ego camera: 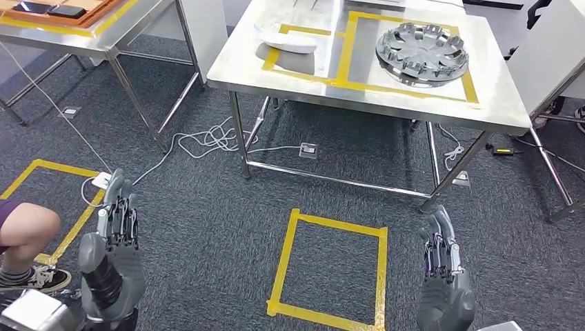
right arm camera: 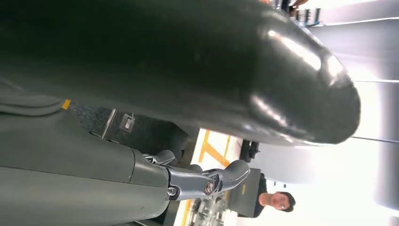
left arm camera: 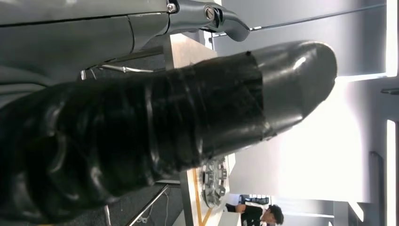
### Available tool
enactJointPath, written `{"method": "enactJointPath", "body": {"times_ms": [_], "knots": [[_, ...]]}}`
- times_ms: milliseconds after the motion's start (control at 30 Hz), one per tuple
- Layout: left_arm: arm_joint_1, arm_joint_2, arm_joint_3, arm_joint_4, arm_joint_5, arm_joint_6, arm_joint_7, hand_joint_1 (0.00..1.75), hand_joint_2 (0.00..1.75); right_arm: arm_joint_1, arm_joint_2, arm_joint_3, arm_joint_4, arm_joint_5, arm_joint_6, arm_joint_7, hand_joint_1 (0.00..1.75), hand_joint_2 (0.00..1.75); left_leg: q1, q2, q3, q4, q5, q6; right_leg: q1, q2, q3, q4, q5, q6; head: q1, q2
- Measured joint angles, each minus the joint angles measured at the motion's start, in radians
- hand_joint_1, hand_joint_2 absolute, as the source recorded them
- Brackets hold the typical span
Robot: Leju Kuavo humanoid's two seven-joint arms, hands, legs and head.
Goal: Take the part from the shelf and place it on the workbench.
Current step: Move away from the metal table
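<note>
I see the wheel cover (ego camera: 422,52) lying on the workbench (ego camera: 359,96) inside yellow tape, well apart from my left hand (ego camera: 114,238) and right hand (ego camera: 443,272), both empty, fingers apart.

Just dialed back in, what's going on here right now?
Nothing is being handled. The robot stands back from the steel workbench, its left hand and right hand hanging low over the carpet, holding nothing. A silver wheel cover lies inside the larger yellow tape box on the bench, a white curved part in the smaller one.
</note>
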Motion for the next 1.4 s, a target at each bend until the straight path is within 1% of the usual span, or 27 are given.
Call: {"method": "enactJointPath", "body": {"times_ms": [33,67,133,167,200,233,267,333,367,400,467,533,600,667,700,733,767,833,900,1000,1067,1167,1200,1233,1267,1333,1400], "knots": [[0.0,0.0,0.001,-0.001,0.001,0.0,0.0,0.0,0.0,-0.001,0.0,0.0,0.0,0.0,0.0,0.0,0.0,0.0,0.0,0.0,-0.008,0.014,-0.017,-0.005,-0.002,-0.002,-0.003,-0.007,0.009,-0.006,-0.003,0.0],[0.0,0.0,0.001,-0.001,0.002,0.0,0.0,0.0,0.0,-0.002,0.0,0.0,-0.001,0.0,0.0,0.001,0.0,0.0,0.0,0.0,-0.021,0.047,-0.05,-0.009,-0.005,-0.005,-0.007,-0.012,0.018,-0.012,-0.008,0.0],[0.001,0.0,0.002,-0.002,0.004,0.001,0.0,0.0,0.0,-0.002,0.0,0.0,-0.001,0.0,0.0,0.002,0.0,0.0,0.002,0.0,-0.059,0.167,-0.141,-0.017,-0.005,-0.008,-0.025,-0.013,0.033,-0.019,-0.021,0.0],[0.002,0.0,0.003,-0.002,0.005,0.001,0.0,0.0,0.0,-0.002,0.0,0.0,-0.001,0.0,0.0,0.002,0.0,0.0,0.003,0.0,-0.072,0.227,-0.171,-0.02,-0.004,-0.008,-0.033,-0.012,0.041,-0.02,-0.026,0.0],[0.003,0.001,0.003,-0.002,0.006,0.001,0.0,0.0,0.0,-0.002,0.0,0.0,-0.001,0.0,0.0,0.002,0.0,0.0,0.003,0.0,-0.074,0.263,-0.179,-0.023,-0.004,-0.009,-0.041,-0.01,0.049,-0.019,-0.029,0.0],[0.003,0.001,0.004,-0.002,0.006,0.001,0.0,0.0,0.0,-0.002,0.0,0.0,-0.001,0.0,0.0,0.003,0.0,0.0,0.003,0.0,-0.06,0.263,-0.164,-0.023,-0.004,-0.009,-0.049,-0.007,0.056,-0.017,-0.032,0.0],[0.003,0.001,0.004,-0.002,0.006,0.001,0.0,0.0,0.0,-0.002,0.0,0.0,-0.001,0.0,0.0,0.003,0.0,0.0,0.003,0.001,-0.026,0.225,-0.136,-0.023,-0.004,-0.009,-0.056,-0.002,0.063,-0.015,-0.035,0.0],[0.002,0.001,0.004,-0.002,0.006,0.001,0.0,0.0,0.0,-0.002,0.0,0.0,-0.001,0.0,0.0,0.003,0.0,0.0,0.002,0.003,0.067,0.094,-0.097,-0.018,-0.003,-0.009,-0.078,0.013,0.072,-0.008,-0.042,0.0],[0.001,0.001,0.004,-0.002,0.006,0.001,0.0,0.0,0.0,-0.002,0.0,0.0,-0.001,0.0,0.0,0.003,0.0,0.0,0.001,0.003,0.102,0.041,-0.094,-0.016,-0.002,-0.009,-0.087,0.021,0.076,-0.003,-0.045,0.0],[0.001,0.001,0.004,-0.002,0.006,0.001,0.0,0.0,0.0,-0.003,0.0,0.0,-0.001,0.0,0.0,0.003,0.0,0.0,0.0,0.003,0.118,0.009,-0.1,-0.012,-0.001,-0.009,-0.096,0.028,0.08,0.002,-0.047,0.0],[0.001,0.001,0.004,-0.003,0.007,0.002,0.0,0.0,0.0,-0.003,0.0,0.0,-0.001,0.0,0.0,0.003,0.0,0.0,-0.002,0.001,0.112,-0.004,-0.103,0.001,-0.002,-0.009,-0.108,0.034,0.091,0.015,-0.048,0.0],[0.001,0.001,0.004,-0.003,0.007,0.002,-0.001,0.0,0.0,-0.003,0.0,0.0,-0.001,0.0,0.0,0.004,0.0,0.0,0.0,0.002,0.097,-0.008,-0.094,0.019,-0.005,-0.006,-0.125,0.053,0.074,0.028,-0.044,0.0],[0.001,0.001,0.004,-0.003,0.008,0.002,-0.001,0.0,0.0,-0.003,-0.001,0.001,-0.001,0.0,0.0,0.005,0.0,0.0,0.001,0.004,0.082,-0.011,-0.082,0.034,-0.009,-0.003,-0.157,0.136,0.004,0.041,-0.035,0.0],[0.001,0.001,0.004,-0.003,0.008,0.001,-0.001,0.0,0.0,-0.002,-0.001,0.001,-0.001,0.0,0.0,0.005,0.0,0.0,-0.001,0.004,0.063,-0.01,-0.068,0.04,-0.013,-0.003,-0.188,0.261,-0.072,0.048,-0.023,0.0],[0.002,0.001,0.004,-0.002,0.008,0.001,-0.001,0.0,0.0,-0.002,-0.002,0.001,-0.001,0.0,0.0,0.006,0.0,0.0,-0.002,0.005,0.055,-0.009,-0.059,0.04,-0.015,-0.003,-0.192,0.303,-0.085,0.049,-0.018,0.0],[0.002,0.001,0.004,-0.002,0.008,0.002,-0.001,0.0,0.0,-0.002,-0.002,0.001,-0.001,0.0,0.0,0.006,0.0,0.0,-0.002,0.004,0.046,-0.007,-0.051,0.039,-0.016,-0.003,-0.18,0.312,-0.078,0.048,-0.015,0.0],[0.002,0.001,0.004,-0.002,0.008,0.002,-0.002,0.0,0.0,-0.002,-0.002,0.001,-0.001,0.0,0.0,0.007,0.0,0.0,-0.003,0.004,0.038,-0.005,-0.042,0.038,-0.016,-0.002,-0.151,0.284,-0.053,0.046,-0.012,0.0],[0.002,0.001,0.004,-0.002,0.009,0.002,-0.003,0.0,0.0,-0.003,-0.003,0.001,-0.001,0.0,0.0,0.007,0.0,0.0,-0.004,0.002,0.022,-0.002,-0.027,0.032,-0.014,-0.001,-0.061,0.154,-0.009,0.035,-0.005,0.0],[0.001,0.001,0.004,-0.002,0.009,0.002,-0.005,0.0,0.0,-0.005,-0.004,0.001,-0.001,0.0,0.0,0.007,0.0,0.0,-0.003,0.002,0.008,-0.001,-0.011,0.021,-0.008,0.001,0.004,0.047,-0.004,0.024,-0.002,0.0],[0.001,0.001,0.004,-0.002,0.009,0.003,-0.006,0.0,0.0,-0.006,-0.005,0.001,-0.001,0.0,0.0,0.008,0.0,0.0,-0.002,0.004,-0.004,-0.001,0.006,0.003,-0.005,-0.001,0.002,0.009,-0.007,0.009,0.0,0.0],[0.002,0.001,0.004,-0.002,0.01,0.003,-0.007,0.0,0.0,-0.007,-0.005,0.001,-0.001,-0.001,0.0,0.009,0.0,0.0,-0.002,0.003,-0.022,0.033,-0.03,-0.005,-0.009,-0.006,-0.006,-0.004,0.007,-0.007,-0.006,0.0],[0.004,0.001,0.005,-0.002,0.011,0.004,-0.006,0.0,0.0,-0.008,-0.005,0.001,0.0,-0.002,0.0,0.01,0.0,0.0,-0.002,0.002,-0.074,0.198,-0.149,-0.014,-0.008,-0.009,-0.026,-0.009,0.028,-0.02,-0.025,0.0],[0.004,0.002,0.005,-0.002,0.012,0.004,-0.006,0.0,0.0,-0.007,-0.005,0.002,0.0,-0.002,0.0,0.01,0.0,0.0,-0.002,0.002,-0.082,0.246,-0.166,-0.016,-0.007,-0.009,-0.033,-0.008,0.035,-0.02,-0.03,0.0],[0.005,0.002,0.005,-0.002,0.012,0.004,-0.006,0.0,0.0,-0.007,-0.005,0.002,0.001,-0.003,0.0,0.01,0.0,0.0,-0.002,0.002,-0.078,0.266,-0.164,-0.018,-0.006,-0.009,-0.038,-0.006,0.042,-0.02,-0.033,0.0],[0.005,0.002,0.005,-0.002,0.012,0.004,-0.006,0.0,0.0,-0.008,-0.005,0.002,0.001,-0.003,0.0,0.011,0.0,0.0,-0.002,0.002,-0.055,0.249,-0.144,-0.017,-0.006,-0.009,-0.045,-0.002,0.048,-0.018,-0.035,0.0],[0.004,0.002,0.005,-0.002,0.012,0.004,-0.006,0.0,0.0,-0.007,-0.005,0.002,0.002,-0.003,0.0,0.011,0.0,0.0,-0.002,0.003,0.031,0.128,-0.099,-0.014,-0.005,-0.009,-0.061,0.011,0.057,-0.012,-0.04,0.0],[0.003,0.002,0.005,-0.002,0.012,0.004,-0.006,0.0,0.0,-0.008,-0.005,0.002,0.002,-0.003,0.0,0.011,0.0,0.0,-0.004,0.003,0.1,0.023,-0.09,-0.008,-0.003,-0.008,-0.08,0.027,0.065,-0.003,-0.044,0.0]]}}
